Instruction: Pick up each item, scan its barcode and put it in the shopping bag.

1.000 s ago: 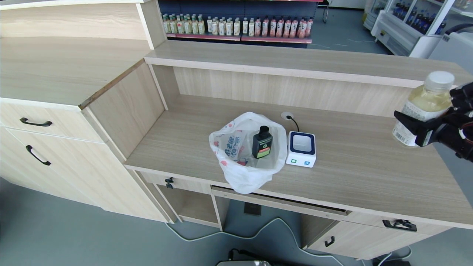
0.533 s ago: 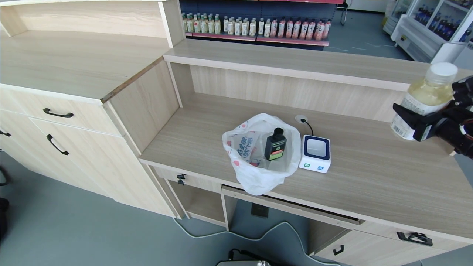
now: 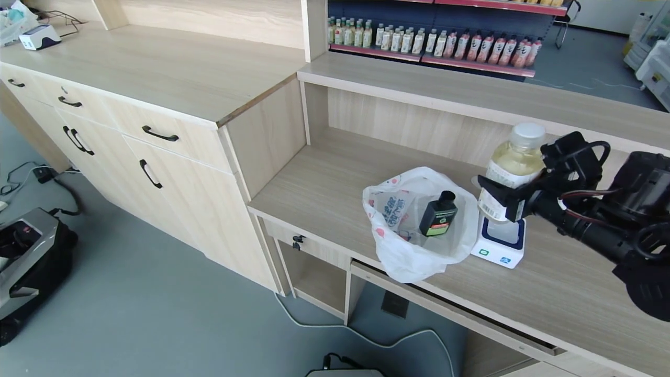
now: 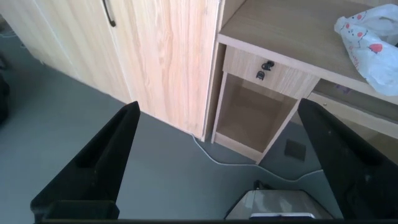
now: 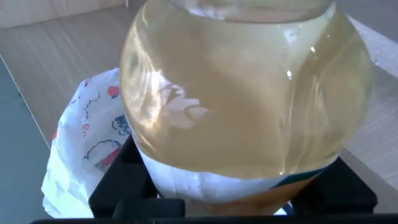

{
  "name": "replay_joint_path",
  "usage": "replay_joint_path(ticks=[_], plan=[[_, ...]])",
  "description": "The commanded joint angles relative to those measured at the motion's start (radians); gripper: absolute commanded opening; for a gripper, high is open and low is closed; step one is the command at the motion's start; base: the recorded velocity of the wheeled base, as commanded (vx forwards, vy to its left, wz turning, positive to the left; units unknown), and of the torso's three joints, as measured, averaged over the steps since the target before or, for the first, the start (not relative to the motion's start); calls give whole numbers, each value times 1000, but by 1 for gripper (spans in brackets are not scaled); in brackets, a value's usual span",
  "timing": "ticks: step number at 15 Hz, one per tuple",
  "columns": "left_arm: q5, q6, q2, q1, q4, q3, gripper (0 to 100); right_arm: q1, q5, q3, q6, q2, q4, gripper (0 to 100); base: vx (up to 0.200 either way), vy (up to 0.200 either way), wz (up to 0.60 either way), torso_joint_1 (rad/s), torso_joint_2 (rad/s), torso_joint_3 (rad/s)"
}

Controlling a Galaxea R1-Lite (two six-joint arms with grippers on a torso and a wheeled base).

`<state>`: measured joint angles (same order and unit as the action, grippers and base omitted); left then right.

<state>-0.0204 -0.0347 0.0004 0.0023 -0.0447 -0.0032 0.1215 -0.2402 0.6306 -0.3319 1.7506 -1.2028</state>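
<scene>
My right gripper (image 3: 506, 200) is shut on a clear bottle of pale yellow drink (image 3: 510, 170) with a white cap, holding it upright just above the white scanner (image 3: 500, 246) on the wooden counter (image 3: 324, 193). Left of the scanner stands the open white shopping bag (image 3: 405, 251) with a black bottle (image 3: 438, 214) inside. In the right wrist view the yellow bottle (image 5: 249, 93) sits between the fingers (image 5: 124, 193), with the bag (image 5: 87, 143) below. My left gripper (image 4: 217, 168) hangs open over the grey floor, in front of the counter, with the bag's edge (image 4: 373, 43) far off.
A raised ledge (image 3: 471, 94) runs behind the counter. Tall cabinets with black-handled drawers (image 3: 157, 136) stand to the left, with a small white device (image 3: 39, 36) on top. Black equipment (image 3: 26, 256) and a cable (image 3: 335, 324) lie on the floor.
The head camera has turned, shifting the whole picture rightward. My right gripper has carried the yellow bottle from the counter's right end leftward to above the scanner.
</scene>
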Motion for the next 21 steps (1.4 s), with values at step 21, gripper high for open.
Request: replay_joint_path(ticks=[21], plan=[[0,-1,0,-1,0,0,100,102,-5,54,154,467,-337,0,0,0,0,0,0,0]])
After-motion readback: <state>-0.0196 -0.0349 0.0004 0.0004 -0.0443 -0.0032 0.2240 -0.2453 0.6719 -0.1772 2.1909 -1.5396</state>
